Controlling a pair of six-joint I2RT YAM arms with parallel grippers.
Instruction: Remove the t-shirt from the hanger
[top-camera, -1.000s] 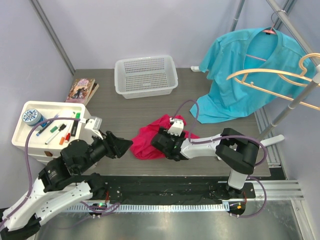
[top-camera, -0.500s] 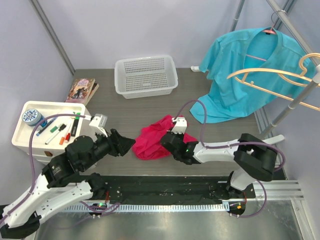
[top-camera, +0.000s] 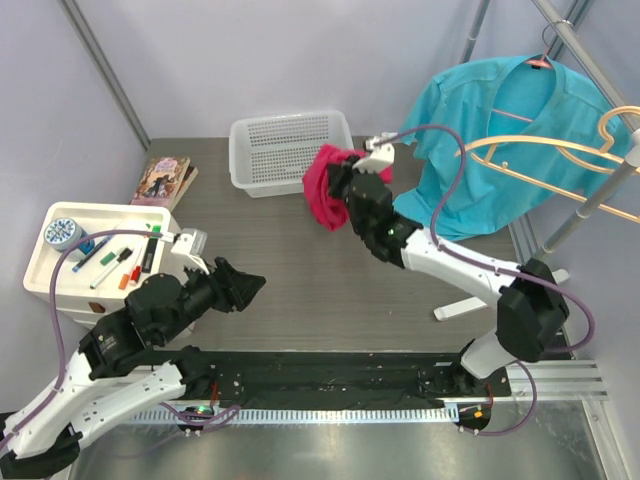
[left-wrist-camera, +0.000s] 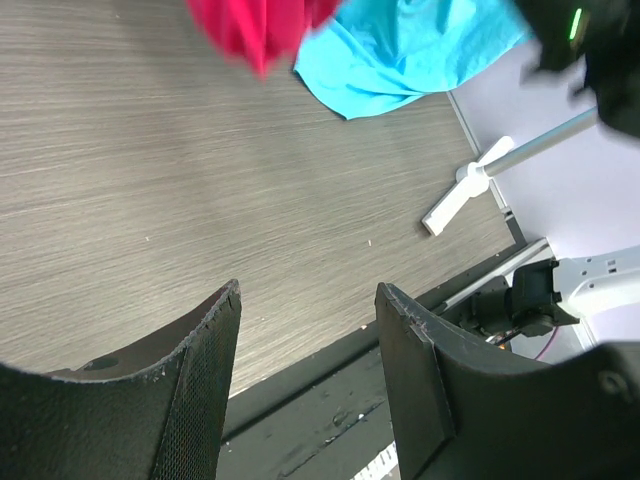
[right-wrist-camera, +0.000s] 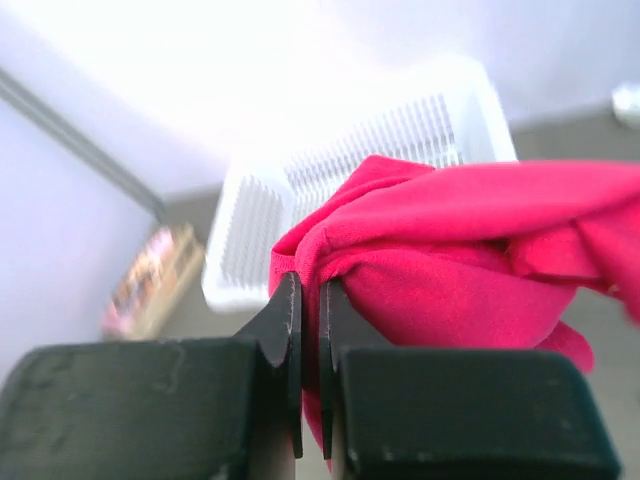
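Beside the far basket (top-camera: 292, 150), right gripper (right-wrist-camera: 310, 300) clamps a thin fold of red shirt (top-camera: 324, 192), which could slip; left gripper (left-wrist-camera: 310, 292) apart, empty.

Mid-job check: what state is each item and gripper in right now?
red t-shirt: bunched, held up off the table, pinched in the right gripper
right gripper: jaws shut on the fabric
left gripper: jaws open, holding nothing, over bare table
teal shirt: hung up, hem resting on the table
wooden hanger: bare, hanging
white basket: upright, nothing in it
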